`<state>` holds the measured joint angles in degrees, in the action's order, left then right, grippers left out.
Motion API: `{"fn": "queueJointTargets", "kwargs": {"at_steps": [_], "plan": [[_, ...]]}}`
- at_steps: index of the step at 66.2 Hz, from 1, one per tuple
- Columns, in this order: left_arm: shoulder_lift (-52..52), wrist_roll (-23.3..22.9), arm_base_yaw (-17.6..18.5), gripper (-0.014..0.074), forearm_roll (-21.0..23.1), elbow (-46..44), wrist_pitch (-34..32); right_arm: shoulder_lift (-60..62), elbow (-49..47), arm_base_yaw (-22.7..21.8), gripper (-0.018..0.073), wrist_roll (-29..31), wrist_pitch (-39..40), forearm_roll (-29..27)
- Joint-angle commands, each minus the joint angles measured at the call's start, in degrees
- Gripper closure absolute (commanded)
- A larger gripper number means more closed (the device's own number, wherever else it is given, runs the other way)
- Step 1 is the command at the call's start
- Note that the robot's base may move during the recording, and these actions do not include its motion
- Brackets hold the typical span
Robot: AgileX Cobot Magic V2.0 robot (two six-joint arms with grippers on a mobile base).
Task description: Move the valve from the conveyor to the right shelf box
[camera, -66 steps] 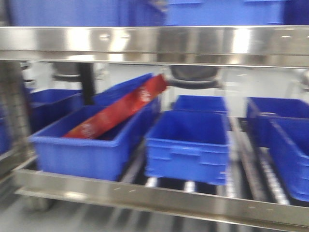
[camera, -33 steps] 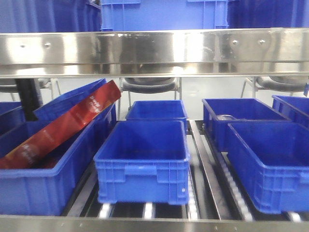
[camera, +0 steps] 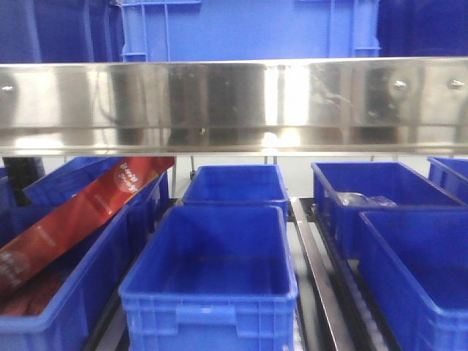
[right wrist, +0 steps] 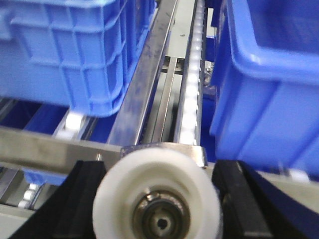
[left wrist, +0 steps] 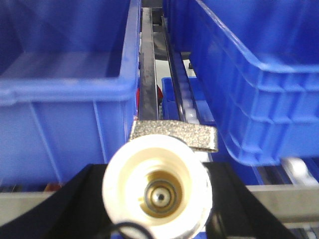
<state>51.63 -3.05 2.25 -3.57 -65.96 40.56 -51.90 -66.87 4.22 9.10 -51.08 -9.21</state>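
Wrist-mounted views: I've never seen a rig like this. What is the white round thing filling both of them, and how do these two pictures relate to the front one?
This is a two-armed robot on a mobile base. The front-facing view looks from its body at a stainless-steel shelf carrying blue bins; a red packet leans in the left one. The other two pictures come from a camera on each wrist. The left end effector is shut on a valve, seen end-on: white cap, grey metal lever behind. The right end effector holds a second valve the same way. The black shapes beside each cap are the fingers. No conveyor shows.
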Motion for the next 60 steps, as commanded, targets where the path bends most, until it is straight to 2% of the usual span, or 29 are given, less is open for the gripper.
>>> {"fn": "queueJointTargets", "kwargs": {"at_steps": [1, 60], "plan": [[-0.4, -0.4, 0.3, 0.0708, 0.3, -0.8, -2.9, 0.6, -0.9, -0.2, 0.0713, 0.0, 4.0, 0.0], [-0.4, -0.4, 0.3, 0.0708, 0.3, -0.8, -2.9, 0.6, -0.9, -0.2, 0.0713, 0.0, 4.0, 0.0]]}}
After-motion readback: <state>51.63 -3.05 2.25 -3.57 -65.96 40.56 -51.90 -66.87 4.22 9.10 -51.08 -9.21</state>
